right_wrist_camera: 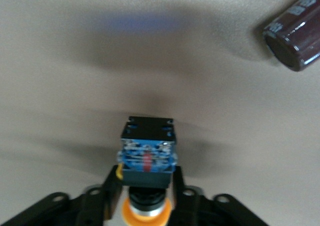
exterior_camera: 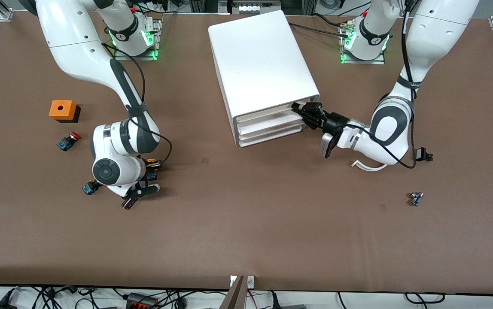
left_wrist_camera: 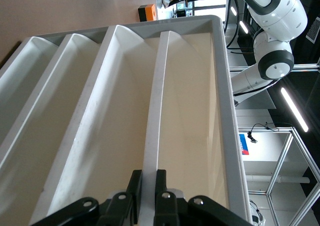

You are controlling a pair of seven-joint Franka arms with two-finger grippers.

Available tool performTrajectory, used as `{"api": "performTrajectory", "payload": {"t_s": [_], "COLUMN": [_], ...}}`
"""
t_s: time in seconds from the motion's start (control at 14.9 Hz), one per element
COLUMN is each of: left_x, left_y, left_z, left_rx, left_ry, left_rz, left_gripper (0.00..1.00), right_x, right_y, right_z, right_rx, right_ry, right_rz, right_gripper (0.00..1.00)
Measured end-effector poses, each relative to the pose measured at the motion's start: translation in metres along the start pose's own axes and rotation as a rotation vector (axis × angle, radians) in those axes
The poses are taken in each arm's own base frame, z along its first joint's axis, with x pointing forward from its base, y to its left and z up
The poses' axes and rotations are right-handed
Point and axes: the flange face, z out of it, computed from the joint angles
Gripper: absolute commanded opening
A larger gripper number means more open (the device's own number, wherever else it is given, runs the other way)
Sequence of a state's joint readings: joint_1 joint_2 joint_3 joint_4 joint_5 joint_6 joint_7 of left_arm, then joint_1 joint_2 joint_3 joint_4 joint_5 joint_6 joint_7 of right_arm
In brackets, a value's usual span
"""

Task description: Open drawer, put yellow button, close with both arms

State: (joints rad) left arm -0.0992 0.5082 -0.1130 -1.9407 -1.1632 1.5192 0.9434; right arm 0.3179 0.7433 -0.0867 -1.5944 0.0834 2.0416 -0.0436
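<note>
The white cabinet (exterior_camera: 263, 60) stands at the middle of the table by the arms' bases. My left gripper (exterior_camera: 305, 112) is at the front of its top drawer (exterior_camera: 263, 115), shut on that drawer's white front lip (left_wrist_camera: 155, 110), with a black finger (left_wrist_camera: 134, 186) on each side. The drawer front stands about level with the two below it. My right gripper (exterior_camera: 150, 170) is low over the table toward the right arm's end, closing on the yellow button (exterior_camera: 152, 163). In the right wrist view the fingers (right_wrist_camera: 111, 183) are closing on its black-and-blue body (right_wrist_camera: 147, 153), and its yellow cap (right_wrist_camera: 147, 215) is toward the wrist.
A dark brown cylinder (exterior_camera: 127, 204) (right_wrist_camera: 295, 38) lies beside the right gripper. A blue-bodied switch (exterior_camera: 88, 188), a red-capped switch (exterior_camera: 68, 141) and an orange box (exterior_camera: 62, 110) lie toward the right arm's end. A small part (exterior_camera: 416, 198) lies toward the left arm's end.
</note>
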Motion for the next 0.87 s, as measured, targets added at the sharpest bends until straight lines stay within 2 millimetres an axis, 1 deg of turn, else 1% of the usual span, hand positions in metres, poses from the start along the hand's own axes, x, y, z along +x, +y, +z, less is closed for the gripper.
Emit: {"api": "performTrajectory", "payload": {"t_s": [0.13,0.2,0.34,0.4,0.47,0.54,0.67,0.74,0.87], "left_x": [0.001,0.002,0.01,0.016,0.023,0.03,0.041,0.045,0.051], "left_y": [0.001,0.001,0.0,-0.002,-0.004,-0.008,-0.015,-0.017,-0.018], "left_z": [-0.001,-0.002,-0.013,-0.024,-0.037,-0.051,-0.073,-0.079,-0.083], "left_rx": [0.001,0.005,0.016,0.024,0.035,0.048,0.064,0.062,0.062], "left_ry": [0.001,0.003,0.02,0.035,0.054,0.072,0.098,0.101,0.102], "left_rz": [0.004,0.007,0.018,0.027,0.038,0.047,0.062,0.068,0.078], "left_gripper": [0.0,0.0,0.0,0.0,0.0,0.0,0.0,0.0,0.0], "right_x": [0.002,0.005,0.011,0.015,0.018,0.021,0.021,0.02,0.014], "right_y": [0.0,-0.001,-0.002,-0.003,-0.005,-0.007,-0.019,-0.029,-0.055], "right_z": [-0.005,-0.011,-0.03,-0.043,-0.058,-0.078,-0.124,-0.148,-0.198], "right_rx": [0.0,0.0,0.0,0.0,0.0,0.001,0.002,0.001,-0.002], "right_ry": [0.012,0.026,0.064,0.085,0.104,0.121,0.15,0.165,0.209], "right_rz": [0.0,-0.002,-0.006,-0.008,-0.012,-0.016,-0.035,-0.05,-0.088], "right_gripper": [0.0,0.0,0.0,0.0,0.0,0.0,0.0,0.0,0.0]}}
